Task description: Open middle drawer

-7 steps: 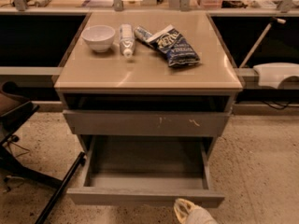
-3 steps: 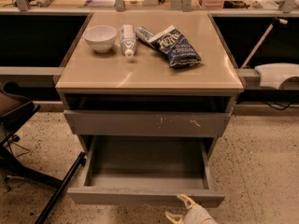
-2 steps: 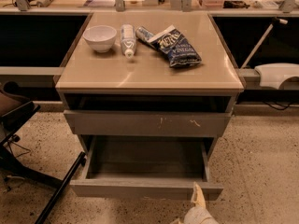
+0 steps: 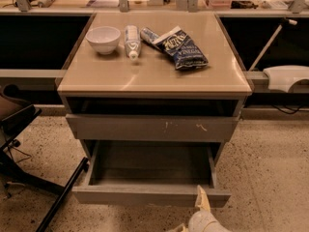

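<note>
The middle drawer (image 4: pixel 149 195) is the low, wide grey one. It stands pulled out from the cabinet, showing its grey box interior (image 4: pixel 152 166). Above it sits a larger grey drawer front (image 4: pixel 152 128) with pale scratch marks, pushed in. A dark open slot lies under the tabletop. My pale gripper (image 4: pixel 202 201) rises from the bottom edge of the camera view. Its tip is at the right part of the pulled-out drawer's front, touching or just in front of it.
On the tan cabinet top (image 4: pixel 154 76) stand a white bowl (image 4: pixel 103 38), a white tube (image 4: pixel 131 40) and a blue snack bag (image 4: pixel 179 47). A black chair base (image 4: pixel 29 173) is on the left. A white object (image 4: pixel 286 76) rests on the right ledge. The floor is speckled.
My gripper has stayed about where it was near the pulled-out drawer's front. The drawer has stayed pulled out at about the same distance.
</note>
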### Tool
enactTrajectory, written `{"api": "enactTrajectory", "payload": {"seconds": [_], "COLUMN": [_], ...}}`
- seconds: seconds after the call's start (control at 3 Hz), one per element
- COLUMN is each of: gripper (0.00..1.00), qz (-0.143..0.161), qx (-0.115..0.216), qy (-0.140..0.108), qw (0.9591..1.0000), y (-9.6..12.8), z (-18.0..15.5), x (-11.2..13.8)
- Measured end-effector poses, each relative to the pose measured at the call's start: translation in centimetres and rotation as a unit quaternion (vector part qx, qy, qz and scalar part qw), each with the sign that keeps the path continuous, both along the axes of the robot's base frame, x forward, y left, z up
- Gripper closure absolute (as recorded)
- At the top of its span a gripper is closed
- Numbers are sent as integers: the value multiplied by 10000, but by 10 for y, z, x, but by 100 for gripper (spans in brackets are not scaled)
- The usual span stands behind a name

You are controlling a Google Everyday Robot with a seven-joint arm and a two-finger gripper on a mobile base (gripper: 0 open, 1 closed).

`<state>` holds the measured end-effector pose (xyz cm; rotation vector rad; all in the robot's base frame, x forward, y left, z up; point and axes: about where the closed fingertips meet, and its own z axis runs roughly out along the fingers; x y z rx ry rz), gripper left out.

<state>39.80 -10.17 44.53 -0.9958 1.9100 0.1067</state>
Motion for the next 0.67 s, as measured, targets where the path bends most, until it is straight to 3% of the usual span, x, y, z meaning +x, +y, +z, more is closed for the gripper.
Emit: {"api": "enactTrajectory", "payload": {"seconds": [0.33, 0.67], "gripper": [0, 0], "qz": [230, 520], "qx": [-175, -503], "qy": [34, 395], "qw": [9996, 9966], "y": [4, 6], "z": [6, -6], "x": [32, 74]}}
